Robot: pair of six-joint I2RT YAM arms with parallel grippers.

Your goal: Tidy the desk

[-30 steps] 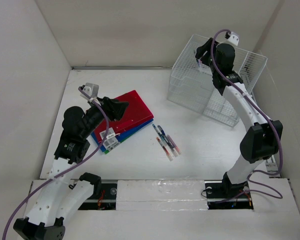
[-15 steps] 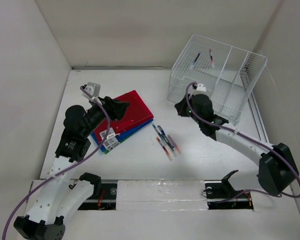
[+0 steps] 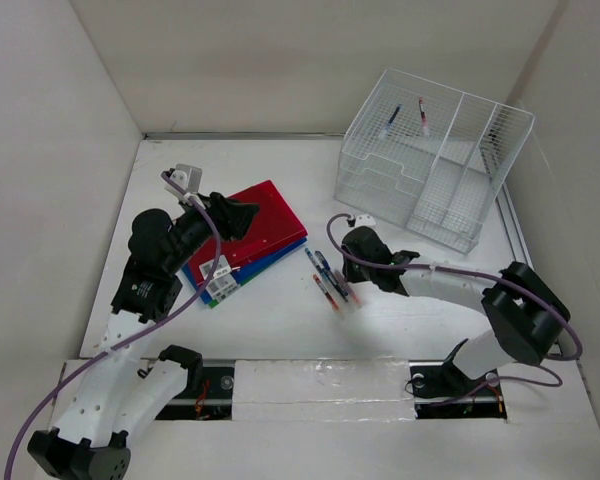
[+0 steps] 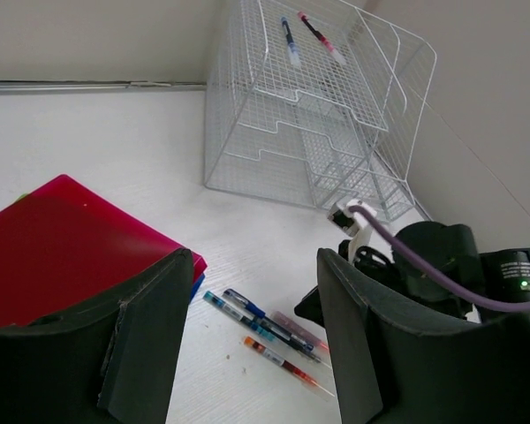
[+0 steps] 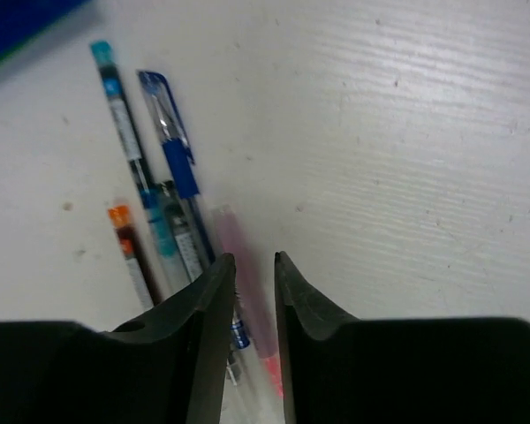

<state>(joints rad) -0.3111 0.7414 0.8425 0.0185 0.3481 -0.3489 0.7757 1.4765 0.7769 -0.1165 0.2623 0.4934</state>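
Here, the tabletop point(image 3: 280, 170) fills the top view: a flat, matte white surface with upright white panels at its sides, and everything else sits on it. Near its middle you have a loose cluster of pens point(image 3: 329, 280). In the right wrist view these are a teal-capped pen point(image 5: 115, 115), a blue pen point(image 5: 171, 132), an orange-tipped pen point(image 5: 129, 247) and a pale pink pen point(image 5: 254, 340), lying side by side and nearly parallel.

Your right hand point(image 5: 253, 261) is low over that cluster. Its fingers are drawn close, with only a narrow slit between them, and the pink pen runs in line with the slit. Whether the fingers actually grip it, you cannot tell.

Left of the pens lies a stack of folders point(image 3: 275, 215), red on top with blue and green edges showing below. Your left hand point(image 4: 253, 265) hangs above that stack, fingers about half open and holding nothing.

Toward the far right corner stands the wire-mesh rack point(image 3: 450, 200), with two pens point(image 3: 393, 120) lying on its top mesh.
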